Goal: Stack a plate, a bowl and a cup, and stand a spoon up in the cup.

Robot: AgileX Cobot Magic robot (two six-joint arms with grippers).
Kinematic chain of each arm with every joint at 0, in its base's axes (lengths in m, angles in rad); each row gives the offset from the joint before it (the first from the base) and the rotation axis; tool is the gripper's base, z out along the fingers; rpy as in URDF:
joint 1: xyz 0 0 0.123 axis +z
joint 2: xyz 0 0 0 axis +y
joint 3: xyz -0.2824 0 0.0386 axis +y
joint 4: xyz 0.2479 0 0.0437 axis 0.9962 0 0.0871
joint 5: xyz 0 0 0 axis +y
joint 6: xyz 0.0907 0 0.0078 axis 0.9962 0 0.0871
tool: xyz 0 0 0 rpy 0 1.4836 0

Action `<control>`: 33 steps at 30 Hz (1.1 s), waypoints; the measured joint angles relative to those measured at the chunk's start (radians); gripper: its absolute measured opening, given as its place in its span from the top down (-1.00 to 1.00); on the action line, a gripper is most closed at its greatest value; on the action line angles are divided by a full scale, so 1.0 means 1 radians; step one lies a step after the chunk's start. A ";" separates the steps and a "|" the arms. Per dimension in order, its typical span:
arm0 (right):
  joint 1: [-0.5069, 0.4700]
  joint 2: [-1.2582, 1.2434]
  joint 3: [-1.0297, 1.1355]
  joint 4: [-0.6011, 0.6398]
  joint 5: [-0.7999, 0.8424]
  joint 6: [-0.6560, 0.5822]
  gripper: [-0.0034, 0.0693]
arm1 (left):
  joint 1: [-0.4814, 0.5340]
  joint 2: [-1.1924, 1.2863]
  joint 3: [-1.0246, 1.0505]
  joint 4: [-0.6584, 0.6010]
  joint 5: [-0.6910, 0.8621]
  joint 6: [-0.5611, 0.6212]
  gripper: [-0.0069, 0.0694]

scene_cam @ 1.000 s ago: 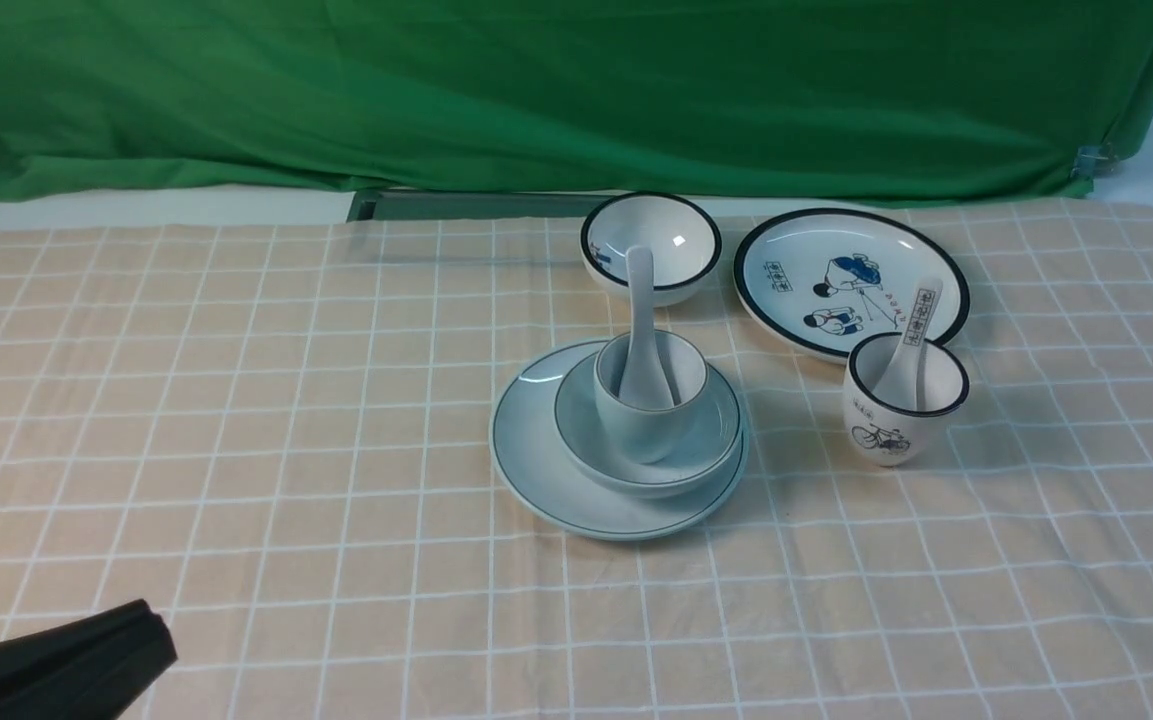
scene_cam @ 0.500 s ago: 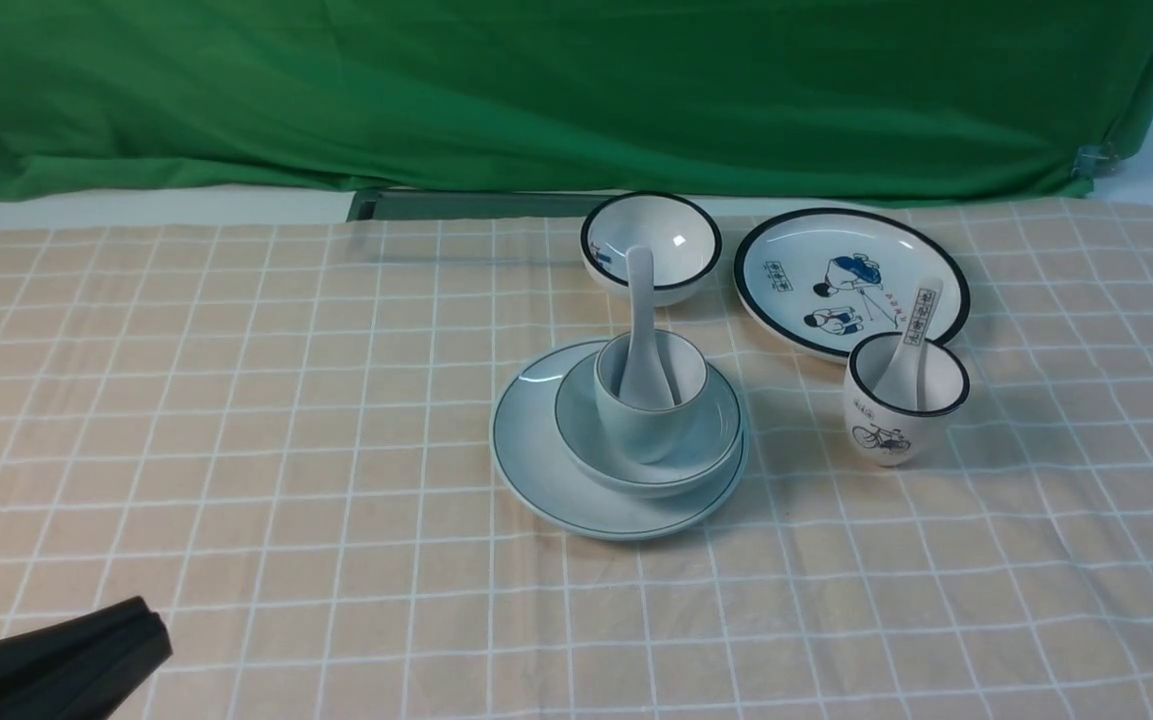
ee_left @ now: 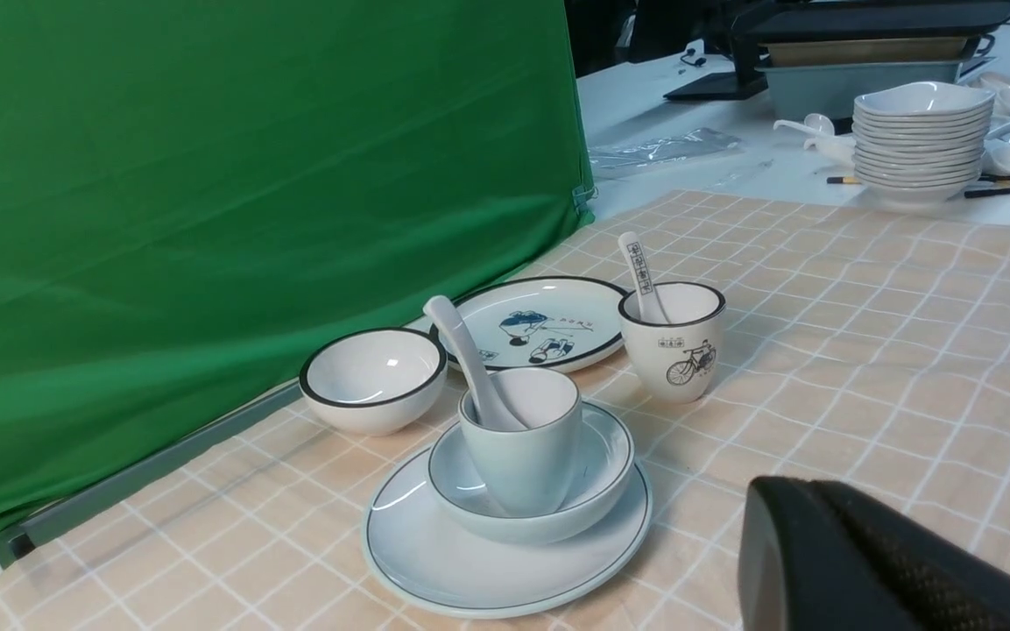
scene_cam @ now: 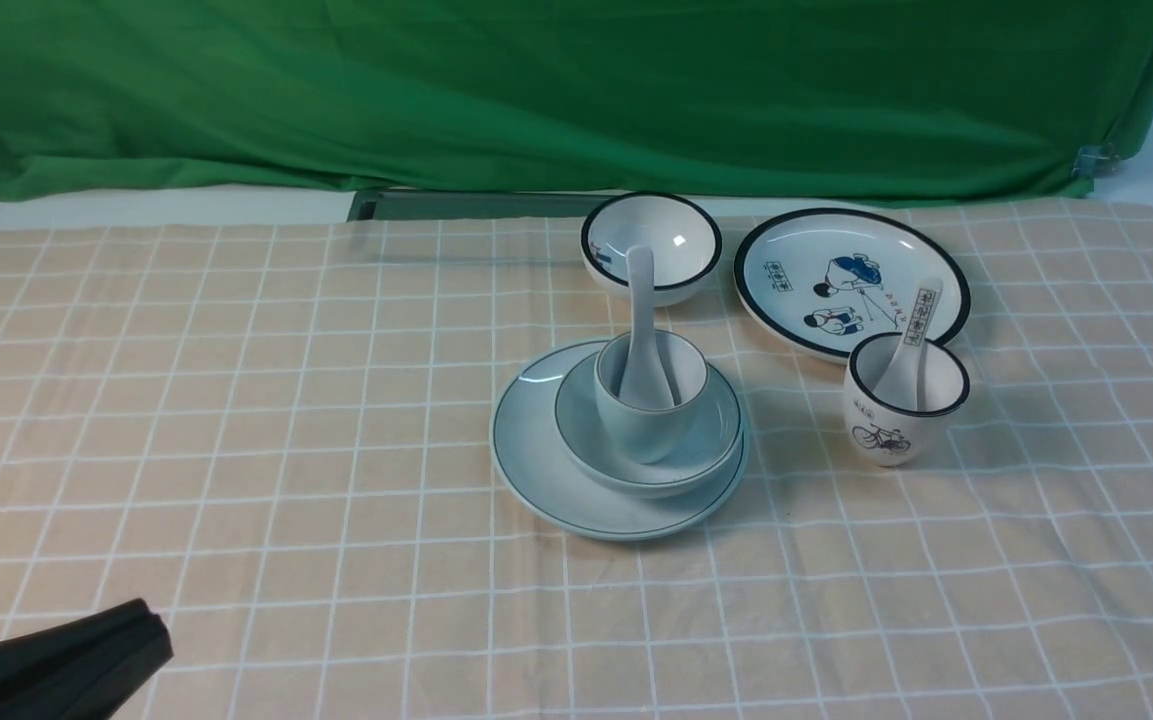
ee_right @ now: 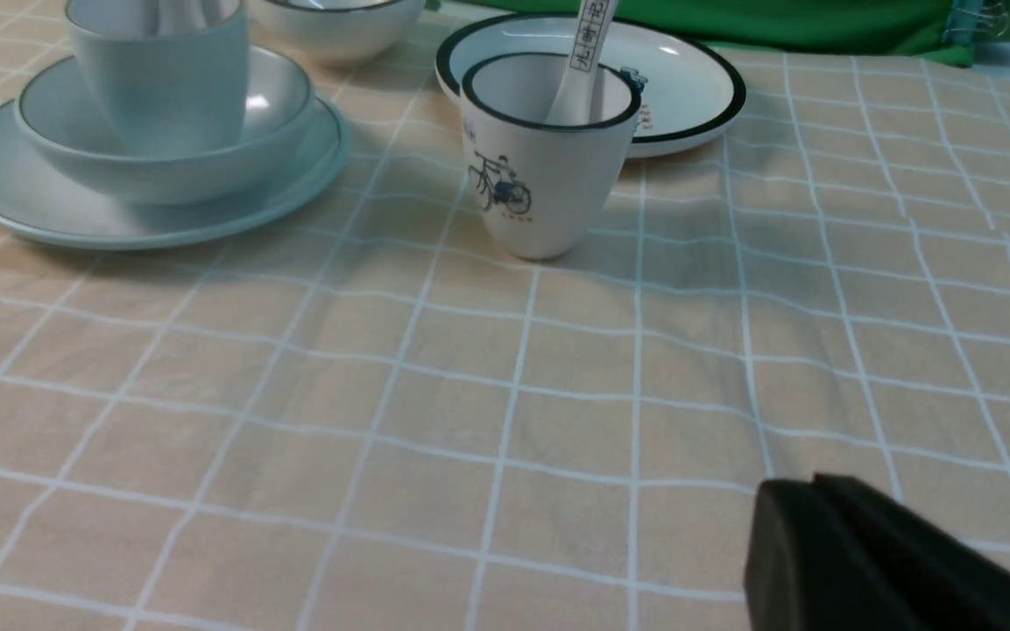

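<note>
The pale blue-white plate (scene_cam: 536, 470) lies mid-table. The matching bowl (scene_cam: 711, 450) sits on it, and the plain cup (scene_cam: 641, 430) stands in the bowl. The plain white spoon (scene_cam: 642, 300) stands in the cup, its handle leaning toward the far side. The stack also shows in the left wrist view: plate (ee_left: 434, 561), bowl (ee_left: 601, 473), cup (ee_left: 522, 456), spoon (ee_left: 461, 342). My left gripper (scene_cam: 151, 630) is shut and empty at the near left corner, far from the stack. My right gripper (ee_right: 785, 508) is shut and empty over bare cloth, out of the front view.
A black-rimmed white bowl (scene_cam: 651, 245) and a cartoon plate (scene_cam: 806, 270) sit behind the stack. A bicycle cup (scene_cam: 901, 415) holding a patterned spoon (scene_cam: 921, 320) stands to its right. A green cloth (scene_cam: 536, 90) hangs at the back. Piled dishes (ee_left: 921, 131) lie beyond the tablecloth.
</note>
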 joint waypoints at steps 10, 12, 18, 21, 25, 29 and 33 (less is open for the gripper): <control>0.000 0.000 0.000 0.000 0.001 0.000 0.69 | 0.033 -0.018 0.003 0.030 -0.026 0.003 0.81; 0.000 0.000 0.000 0.000 0.001 0.000 0.67 | 0.107 -0.028 0.005 0.026 -0.057 -0.004 0.81; 0.000 0.000 0.000 0.000 0.001 0.000 0.62 | 0.489 -0.116 0.087 -0.074 -0.111 -0.028 0.81; 0.000 0.000 0.000 0.000 0.001 0.000 0.61 | 0.588 -0.149 0.148 -0.124 -0.113 -0.033 0.81; 0.000 0.000 0.000 0.000 -0.001 0.000 0.57 | 0.697 -0.157 0.267 -0.169 -0.086 -0.042 0.81; 0.000 0.000 0.000 0.000 -0.005 0.000 0.53 | 0.708 -0.158 0.277 -0.164 0.015 -0.053 0.81; 0.000 0.000 0.000 0.000 -0.007 0.000 0.47 | 0.708 -0.159 0.277 -0.154 -0.001 -0.053 0.81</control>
